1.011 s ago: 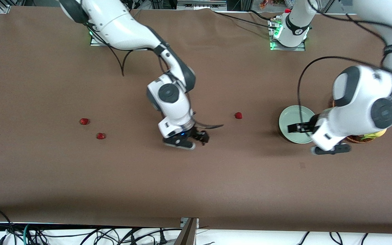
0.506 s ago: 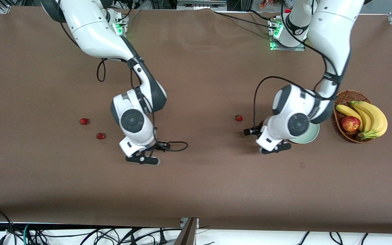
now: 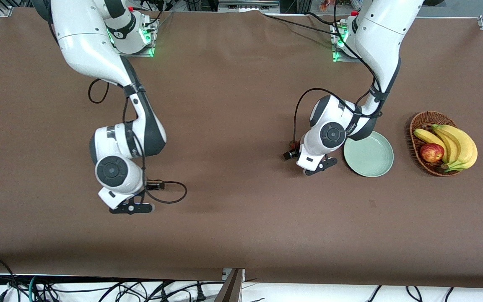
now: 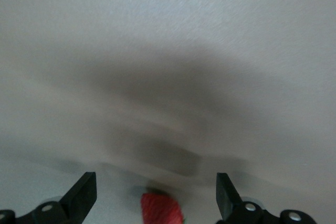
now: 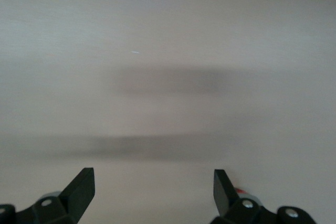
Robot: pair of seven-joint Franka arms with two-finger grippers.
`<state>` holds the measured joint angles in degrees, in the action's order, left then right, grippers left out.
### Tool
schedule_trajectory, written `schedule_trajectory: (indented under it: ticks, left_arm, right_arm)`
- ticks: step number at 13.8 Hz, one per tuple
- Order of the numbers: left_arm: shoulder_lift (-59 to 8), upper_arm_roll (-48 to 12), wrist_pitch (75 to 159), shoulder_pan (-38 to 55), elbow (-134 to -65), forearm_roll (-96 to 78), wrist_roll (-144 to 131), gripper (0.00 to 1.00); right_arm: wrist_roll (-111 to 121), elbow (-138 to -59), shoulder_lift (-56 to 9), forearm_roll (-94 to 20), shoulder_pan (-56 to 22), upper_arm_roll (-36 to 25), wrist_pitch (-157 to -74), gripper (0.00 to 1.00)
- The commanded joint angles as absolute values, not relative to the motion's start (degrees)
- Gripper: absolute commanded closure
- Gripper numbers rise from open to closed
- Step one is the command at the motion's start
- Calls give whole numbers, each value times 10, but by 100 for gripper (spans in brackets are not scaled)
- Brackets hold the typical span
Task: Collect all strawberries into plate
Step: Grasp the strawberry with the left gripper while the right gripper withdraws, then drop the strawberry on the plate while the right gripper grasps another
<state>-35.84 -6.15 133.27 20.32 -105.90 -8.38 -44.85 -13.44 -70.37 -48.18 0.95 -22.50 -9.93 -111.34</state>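
The pale green plate [image 3: 376, 162] lies bare near the left arm's end of the table. One strawberry [image 3: 293, 145] lies beside it toward the right arm's end. My left gripper [image 3: 290, 152] is low over this berry and open. In the left wrist view the strawberry [image 4: 160, 209] sits between the open fingers of the left gripper [image 4: 156, 183]. My right gripper [image 3: 154, 183] is open and empty over bare cloth, as the right wrist view [image 5: 152, 180] shows. A red speck [image 5: 239, 190] shows beside one of its fingers. The right arm hides the other two strawberries in the front view.
A wicker basket [image 3: 420, 119] with bananas [image 3: 455, 140] and an apple [image 3: 431, 152] stands beside the plate at the left arm's end. A black cable [image 3: 170, 193] loops from the right wrist over the brown cloth.
Both arms swung toward the right arm's end. The left gripper went from over the plate to the lone strawberry. The right arm now covers the two other strawberries. The plate and basket came fully into view.
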Motion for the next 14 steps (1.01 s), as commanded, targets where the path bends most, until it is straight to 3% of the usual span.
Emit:
schedule_trajectory:
  ticks: [1,2,5,8,9,14]
  left_arm:
    - [-339,-55,1321,212,-1073,-87,-460,4]
    - [-339,-55,1314,215,-1072,-87,-461,22]
    - [-344,-55,1313,227,-1073,-87,-467,28]
    - [-347,-55,1313,229,-1073,-88,-488,51]
    - [-346,-55,1313,227,-1071,-89,-491,64]
    - [-352,-55,1312,229,-1070,-91,-515,100]
  right_arm:
    - [-89,-734,-465,5,-195,-97,-1096,0]
    - [-75,-741,-465,5,-191,-97,-1096,0]
    - [-72,-762,-468,4,-181,-97,-1107,0]
    - [-72,-778,-470,0,-172,-94,-1112,0]
    - [-71,-787,-470,0,-171,-94,-1112,0]
    - [-55,-842,-465,-17,-164,-93,-1111,0]
